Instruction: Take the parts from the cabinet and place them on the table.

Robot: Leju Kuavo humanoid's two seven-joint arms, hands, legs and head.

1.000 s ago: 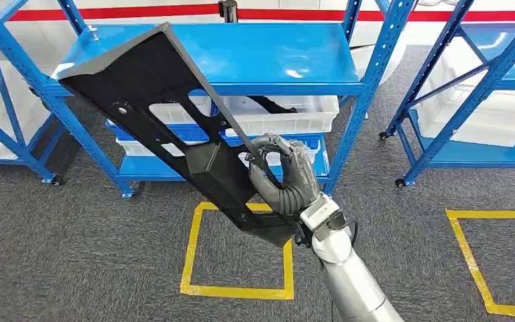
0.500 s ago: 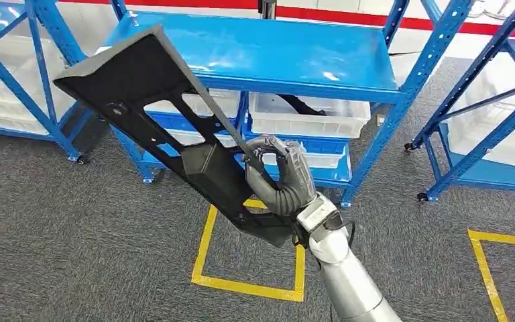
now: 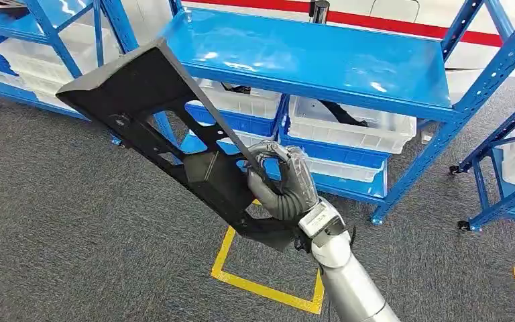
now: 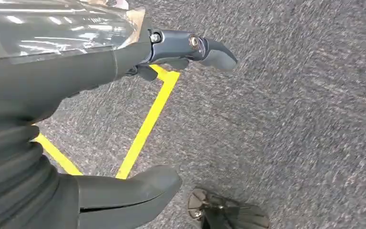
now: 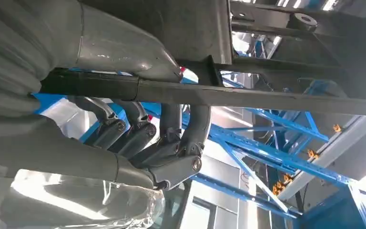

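Head view: right hand (image 3: 283, 184) grips part (image 3: 174, 141).

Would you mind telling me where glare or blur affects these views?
Head view: ceiling lights glare off the blue shelf; the black part in the right hand stays sharp. Left wrist view: carpet smeared around the left hand. Right wrist view: bright backlight behind.

The long black part (image 3: 174, 134), flat with cut-out openings, hangs tilted in my right hand (image 3: 285, 181), gripped by its edge rail.
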